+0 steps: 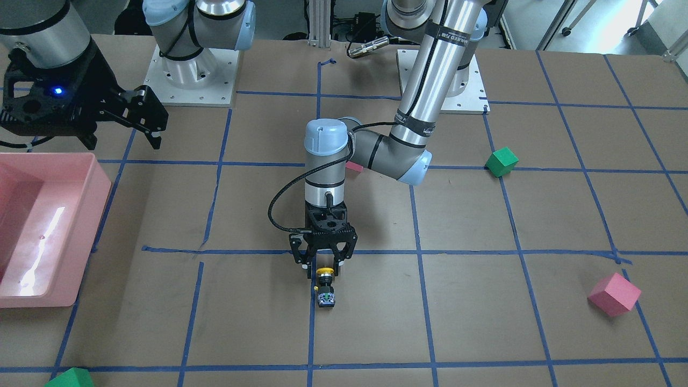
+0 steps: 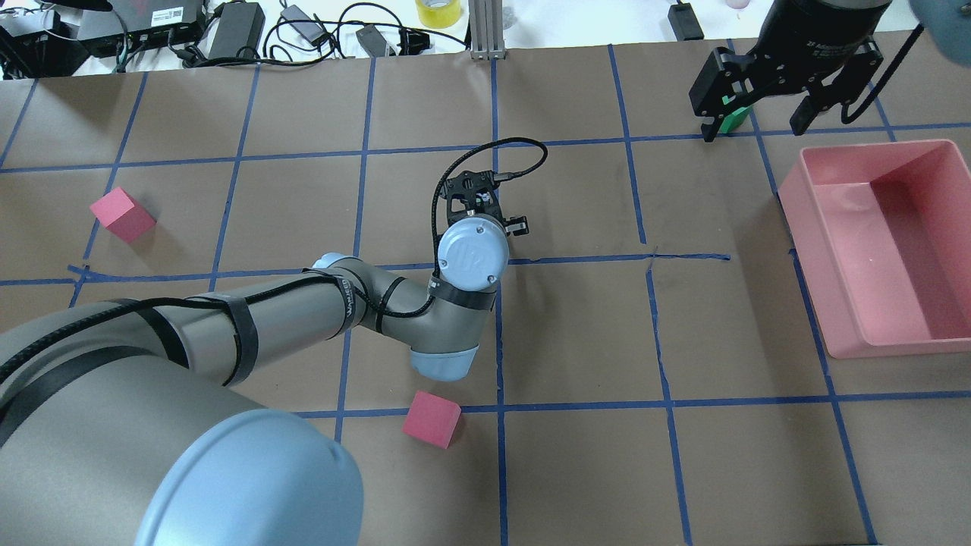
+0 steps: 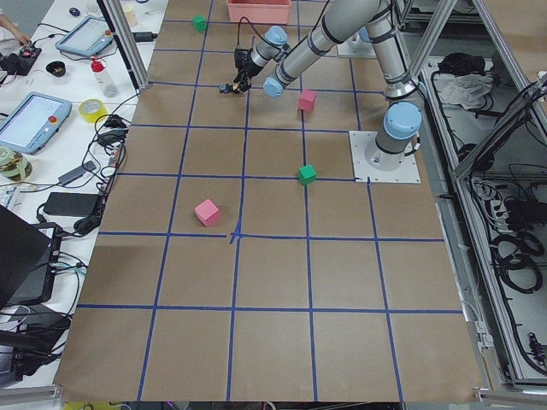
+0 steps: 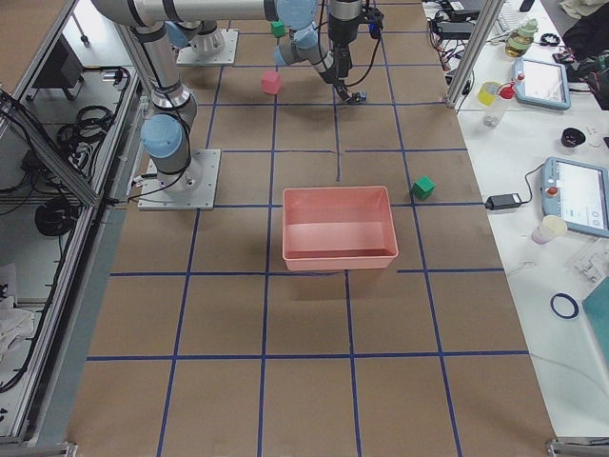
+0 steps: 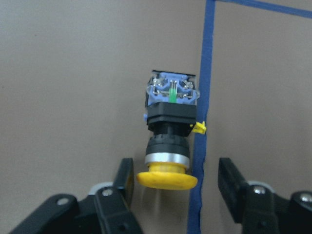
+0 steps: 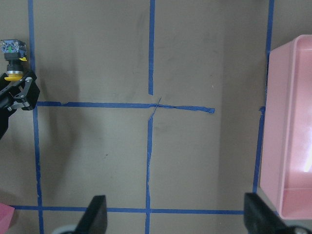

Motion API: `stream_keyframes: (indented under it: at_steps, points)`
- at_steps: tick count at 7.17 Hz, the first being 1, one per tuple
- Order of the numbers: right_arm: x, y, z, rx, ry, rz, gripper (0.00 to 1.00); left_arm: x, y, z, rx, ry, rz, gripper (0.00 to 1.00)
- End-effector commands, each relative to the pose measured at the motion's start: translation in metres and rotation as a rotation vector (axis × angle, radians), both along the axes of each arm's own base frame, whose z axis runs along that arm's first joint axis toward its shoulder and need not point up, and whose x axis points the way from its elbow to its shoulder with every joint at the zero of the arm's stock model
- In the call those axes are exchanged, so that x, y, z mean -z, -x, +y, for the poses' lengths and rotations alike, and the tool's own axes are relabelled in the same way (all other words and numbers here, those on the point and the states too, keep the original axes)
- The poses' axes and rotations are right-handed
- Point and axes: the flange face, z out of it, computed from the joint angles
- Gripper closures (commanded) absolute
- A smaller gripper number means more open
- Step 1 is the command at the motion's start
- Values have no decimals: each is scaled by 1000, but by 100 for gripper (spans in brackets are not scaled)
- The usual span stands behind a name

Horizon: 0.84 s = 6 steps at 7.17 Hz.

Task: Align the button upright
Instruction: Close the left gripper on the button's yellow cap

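Fingers of the right end effector (image 1: 123,141) are hanging wide apart, gripping nothing. Further along, the left end effector (image 1: 322,266) is hovering with jaws open, straddling the yellow cap of the button (image 1: 325,293), which is lying sideways on the table (image 1: 484,322), base pointing away from it.

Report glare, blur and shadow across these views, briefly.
Front-facing view: a white glare streak washes out part of the pink bin's floor. Left wrist view: the button is sharp, with a faint shadow beside its cap; the left tool at the bottom edge looks softer. Right wrist view: even light, tape lines crisp.
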Motion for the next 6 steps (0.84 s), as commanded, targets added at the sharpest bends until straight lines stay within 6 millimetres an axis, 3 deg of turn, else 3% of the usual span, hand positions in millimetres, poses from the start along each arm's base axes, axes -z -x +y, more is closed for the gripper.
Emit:
stream_keyframes:
  at_steps: [1,3,6]
  points:
    - [0,0,0,0,1,4,0,-1,0,0,1,1,0,56]
    - [0,1,0,0,-1,9,0,-5,1,-1,0,7,7,69]
    - [-1,1,0,2,2,10,0,-31,2,1,17,27,17,73]
